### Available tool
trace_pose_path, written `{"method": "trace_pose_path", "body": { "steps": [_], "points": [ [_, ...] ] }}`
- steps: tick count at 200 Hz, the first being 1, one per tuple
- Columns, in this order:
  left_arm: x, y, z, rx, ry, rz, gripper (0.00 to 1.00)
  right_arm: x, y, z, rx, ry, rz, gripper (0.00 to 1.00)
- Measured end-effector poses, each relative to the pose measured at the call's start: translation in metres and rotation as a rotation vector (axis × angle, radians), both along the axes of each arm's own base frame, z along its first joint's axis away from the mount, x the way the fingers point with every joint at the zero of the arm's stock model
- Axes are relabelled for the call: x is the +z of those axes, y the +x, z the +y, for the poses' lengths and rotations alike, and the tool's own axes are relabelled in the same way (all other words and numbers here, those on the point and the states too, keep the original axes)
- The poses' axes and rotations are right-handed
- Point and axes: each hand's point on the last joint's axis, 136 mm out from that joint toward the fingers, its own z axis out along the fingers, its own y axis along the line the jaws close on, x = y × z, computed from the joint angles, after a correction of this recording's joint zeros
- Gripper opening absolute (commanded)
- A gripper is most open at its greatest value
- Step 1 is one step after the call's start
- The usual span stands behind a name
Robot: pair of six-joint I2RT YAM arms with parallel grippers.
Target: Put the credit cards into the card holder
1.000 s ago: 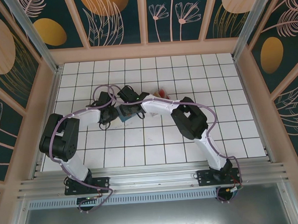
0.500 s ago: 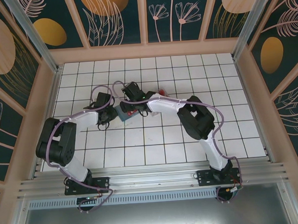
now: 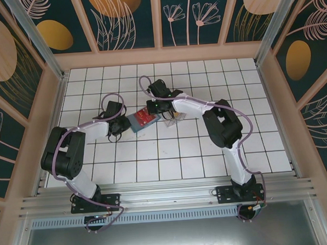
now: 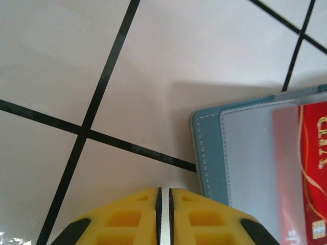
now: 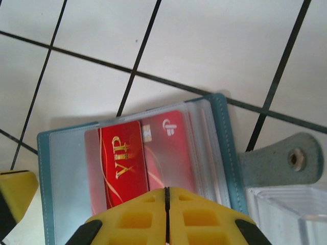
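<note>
White tiled tabletop point(image 3: 208, 147), clear plastic tray point(image 5: 286, 212), dark floral wall panels point(image 3: 125, 20)

Bright, even overhead light throws soft shadows; both wrist views blur close up, with mild glare.

Open card holder point(image 3: 143, 119) at mid-table is boxed in. The left gripper point(image 4: 164, 196), fingers slightly apart, sits just beside its left edge. The right gripper point(image 5: 167, 195), closed, hangs over its pockets, and a clear tray point(image 5: 286, 212) lies just beside its snap tab point(image 5: 286, 162). Open tiles of the table point(image 3: 171, 158) stretch toward the near edge and back rows, bounded by the wooden frame point(image 3: 160, 55).
</note>
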Motion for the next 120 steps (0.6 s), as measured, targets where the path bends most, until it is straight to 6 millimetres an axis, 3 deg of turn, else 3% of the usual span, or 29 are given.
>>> {"method": "trace_pose_path", "body": {
  "steps": [54, 120],
  "points": [
    [0.000, 0.003, -0.007, -0.013, -0.034, -0.010, 0.13, -0.031, -0.002, 0.005, 0.015, -0.032, 0.059, 0.08],
    [-0.006, 0.004, -0.008, -0.017, -0.042, 0.002, 0.08, -0.030, 0.001, 0.016, 0.026, -0.035, 0.051, 0.08]
  ]
}}
